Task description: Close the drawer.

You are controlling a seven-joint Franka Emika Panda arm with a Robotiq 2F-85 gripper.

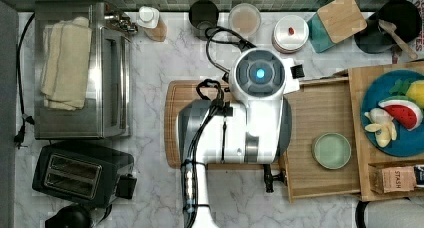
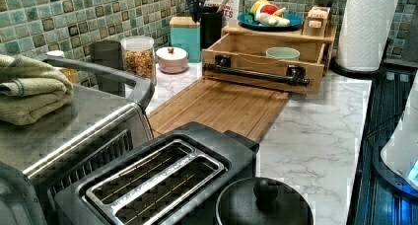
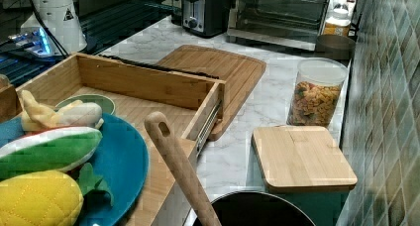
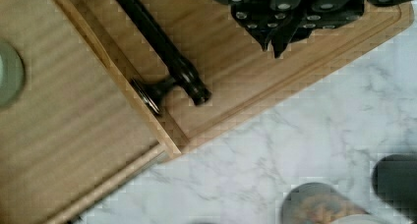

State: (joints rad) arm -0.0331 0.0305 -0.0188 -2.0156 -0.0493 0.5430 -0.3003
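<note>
My drawer (image 2: 261,57) stands pulled well out of its cabinet (image 1: 385,133), which sits toward the bench's right edge in the top view, so the closing is not yet done. Its front overhangs the end of the cutting board (image 2: 219,106) lying on the bench, and a small green bowl (image 1: 331,150) rests inside on the drawer floor. The drawer's long axis runs along its front, parallel to the black handle (image 2: 256,73); that front faces away from the cabinet and out over the board, so the closing push should run square to the handle, back toward the cabinet. My end effector (image 4: 280,25) hangs above the board just beside one end of the handle, holding nothing, and its fingers are almost closed. The risk, as I judge it, comes from being so near the handle's end: a push there would be off-centre and could rack the drawer on its slides until it jams. A quick shove could also send the bowl skidding, or my fingers could slip off the round bar
</note>
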